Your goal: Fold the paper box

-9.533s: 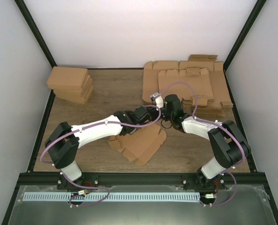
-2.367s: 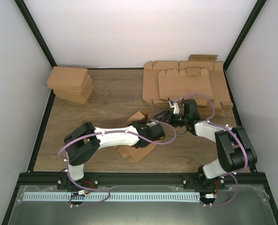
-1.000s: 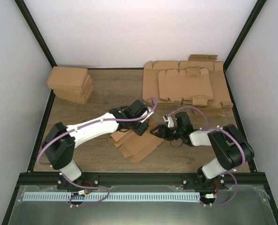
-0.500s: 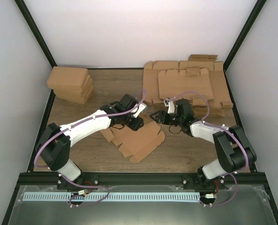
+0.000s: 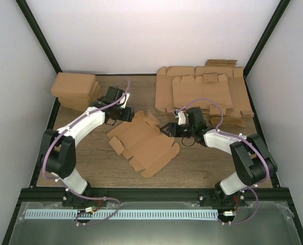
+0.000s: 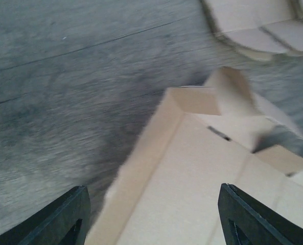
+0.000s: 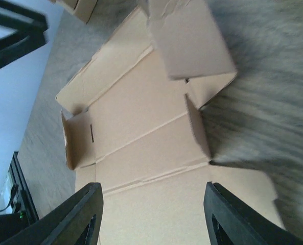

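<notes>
From above: the paper box (image 5: 141, 145) lies opened out on the wooden surface (image 5: 95, 163), between my two arms and nearly flat. My left tool (image 5: 126, 114) hangs just beside its far-left corner. My right tool (image 5: 165, 128) is just beside its right edge. Neither has hold of it. Behind my right arm sits the stack of flat cardboard sheets (image 5: 202, 92), and at far left the pile of folded boxes (image 5: 75, 92). Both are well apart from the piece I'm working.

Left wrist now: my left tool (image 6: 152, 206) is released, jaws spread wide, nothing clamped between them. The paper box (image 6: 192, 168) fills the lower right of this view. One small tab at its corner is tipped up, and the long edge strip looks only slightly lifted. It's blurry here, so I can't tell whether I'm touching the card.

Right wrist: my right tool (image 7: 154, 204) is released too, jaws wide and empty. The paper box (image 7: 141, 127) is spread out ahead of it, main panels flat, one short side flap standing up, an end flap angled.

My read: the folding has hardly started. The creases are there and a flap or two is raised. But no walls stand together, no tabs are tucked, and no lid is closed. Nearly all of it is left to do.
</notes>
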`<state>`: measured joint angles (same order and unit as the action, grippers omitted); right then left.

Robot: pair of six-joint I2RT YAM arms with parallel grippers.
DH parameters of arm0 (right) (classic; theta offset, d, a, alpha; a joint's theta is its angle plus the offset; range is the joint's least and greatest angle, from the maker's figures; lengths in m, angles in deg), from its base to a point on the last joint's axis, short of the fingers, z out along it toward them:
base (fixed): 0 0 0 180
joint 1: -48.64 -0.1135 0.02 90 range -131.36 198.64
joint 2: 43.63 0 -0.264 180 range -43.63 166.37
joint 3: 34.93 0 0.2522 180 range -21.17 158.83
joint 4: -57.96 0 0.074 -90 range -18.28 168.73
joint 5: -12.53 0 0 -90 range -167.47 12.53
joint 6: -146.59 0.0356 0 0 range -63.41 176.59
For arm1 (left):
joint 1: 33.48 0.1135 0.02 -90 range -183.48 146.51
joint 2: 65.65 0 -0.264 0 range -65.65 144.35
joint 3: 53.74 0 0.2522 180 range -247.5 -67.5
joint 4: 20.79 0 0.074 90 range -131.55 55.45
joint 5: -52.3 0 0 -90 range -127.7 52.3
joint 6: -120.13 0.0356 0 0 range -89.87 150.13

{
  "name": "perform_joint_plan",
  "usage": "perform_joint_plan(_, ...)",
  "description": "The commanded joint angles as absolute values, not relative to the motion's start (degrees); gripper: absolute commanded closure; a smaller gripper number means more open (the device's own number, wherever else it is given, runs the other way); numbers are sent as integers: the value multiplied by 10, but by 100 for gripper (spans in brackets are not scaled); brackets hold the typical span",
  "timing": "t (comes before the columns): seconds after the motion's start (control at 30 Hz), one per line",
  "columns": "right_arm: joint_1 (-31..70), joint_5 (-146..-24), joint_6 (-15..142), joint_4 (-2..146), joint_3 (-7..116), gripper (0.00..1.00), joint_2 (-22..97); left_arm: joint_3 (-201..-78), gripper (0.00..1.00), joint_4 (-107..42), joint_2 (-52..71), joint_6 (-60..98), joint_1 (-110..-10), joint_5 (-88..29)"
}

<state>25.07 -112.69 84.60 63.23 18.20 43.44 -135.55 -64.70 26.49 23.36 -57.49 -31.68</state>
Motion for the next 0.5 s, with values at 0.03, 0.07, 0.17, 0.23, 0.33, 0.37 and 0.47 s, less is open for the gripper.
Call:
perform_joint_plan(0.03, 217, -1123, 831, 647, 173, 43, 419, -1388, 28, -666, 329, 260, -564, -374)
perform_joint_plan(0.07, 216, -1125, 829, 648, 167, 43, 417, -1391, 28, -667, 339, 267, -564, -381)
perform_joint_plan(0.17, 215, -1132, 817, 664, 159, 43, 415, -1401, 28, -676, 368, 292, -558, -371)
perform_joint_plan(0.23, 213, -1139, 811, 674, 154, 43, 415, -1406, 29, -688, 385, 300, -552, -355)
perform_joint_plan(0.33, 206, -1153, 810, 679, 138, 43, 408, -1403, 30, -694, 396, 305, -543, -349)
perform_joint_plan(0.37, 203, -1157, 811, 681, 132, 43, 405, -1401, 30, -697, 397, 308, -540, -340)
perform_joint_plan(0.47, 194, -1164, 820, 681, 111, 43, 394, -1398, 34, -700, 403, 314, -535, -312)
